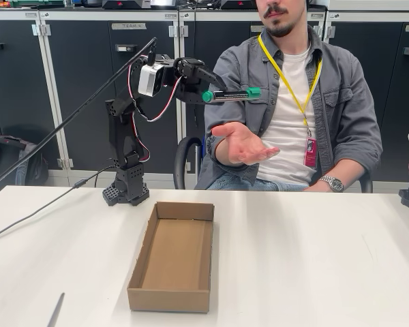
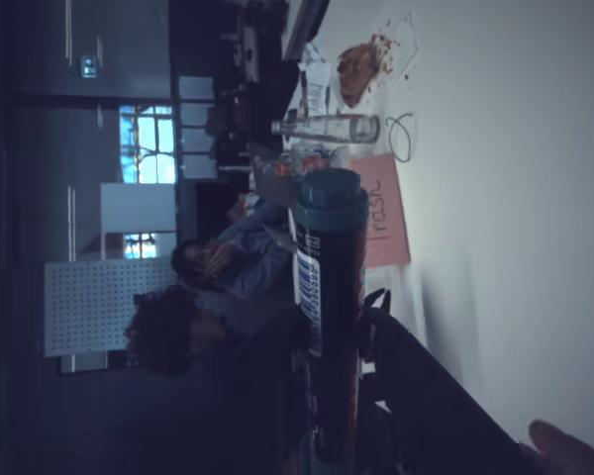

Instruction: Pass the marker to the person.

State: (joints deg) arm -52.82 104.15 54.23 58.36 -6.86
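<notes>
Marker [image 1: 233, 95] is held level in the air by the gripper [image 1: 211, 92], whose jaws are closed on its left part near one green end, with the green cap pointing right in the fixed view. It hangs just above the hand [image 1: 242, 143] of the person [image 1: 307, 116], which is stretched out palm up; marker and palm are kept apart. The person is seated behind the table [image 1: 313, 259], the other arm resting at its far edge. An open cardboard box [image 1: 174, 257] is set on the table below and left of the hand. In the sideways wrist view the marker [image 2: 327, 297] is seen along its length, its label turned to the camera, and a fingertip [image 2: 564, 450] is caught at the lower right corner.
</notes>
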